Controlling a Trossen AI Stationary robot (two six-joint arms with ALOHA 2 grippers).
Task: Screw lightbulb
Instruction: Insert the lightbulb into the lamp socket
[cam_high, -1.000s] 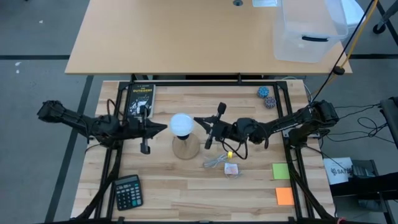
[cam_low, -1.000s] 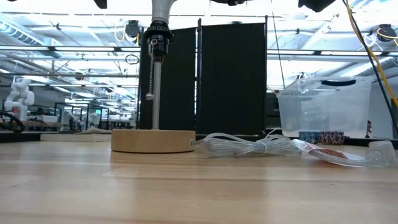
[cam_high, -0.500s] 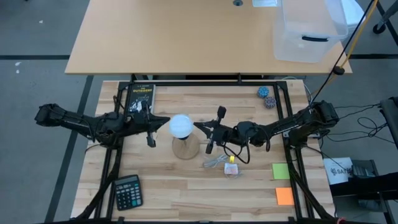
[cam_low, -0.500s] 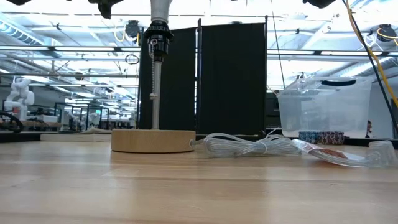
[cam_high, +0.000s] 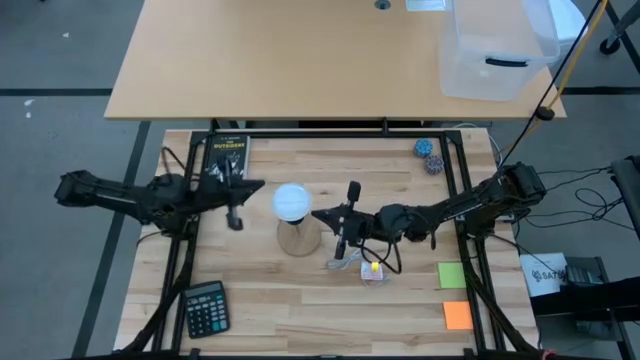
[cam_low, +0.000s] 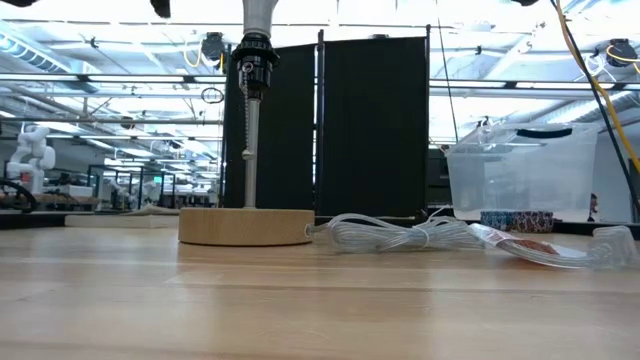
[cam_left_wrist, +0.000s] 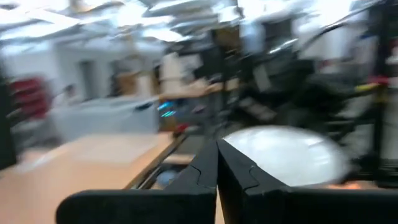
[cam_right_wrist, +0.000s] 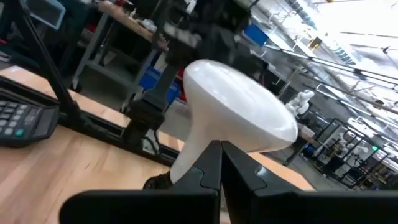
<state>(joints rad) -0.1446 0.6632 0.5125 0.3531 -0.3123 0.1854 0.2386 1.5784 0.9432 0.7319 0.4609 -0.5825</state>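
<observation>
The white lightbulb (cam_high: 291, 201) sits upright in the black socket (cam_low: 252, 55) of a stand with a round wooden base (cam_low: 245, 226). Only the bulb's neck (cam_low: 258, 12) shows at the top of the low view. My left gripper (cam_high: 260, 186) is shut, level, just left of the bulb and a little farther back, with a gap between them. In its wrist view the bulb (cam_left_wrist: 292, 155) lies beyond the shut fingertips. My right gripper (cam_high: 315, 213) is shut and level, its tips close by the near right side of the bulb (cam_right_wrist: 239, 121). My right gripper has its shut fingertips (cam_right_wrist: 221, 152) very near the bulb's lower right side (cam_right_wrist: 205, 146), coming level from the table's right. I cannot tell whether they touch it.
A clear coiled cord (cam_low: 395, 235) and a crumpled plastic wrapper (cam_low: 530, 248) lie right of the stand. On the table are also a black book (cam_high: 226, 157), a calculator (cam_high: 206, 307), green (cam_high: 452, 275) and orange (cam_high: 457, 315) sticky notes, and two small balls (cam_high: 428, 155).
My left gripper has swung toward the table's far edge, drawing away from the bulb's left side. My right gripper has swung toward the near edge along the bulb's right side. Both stay shut, and the bulb and stand have not moved.
</observation>
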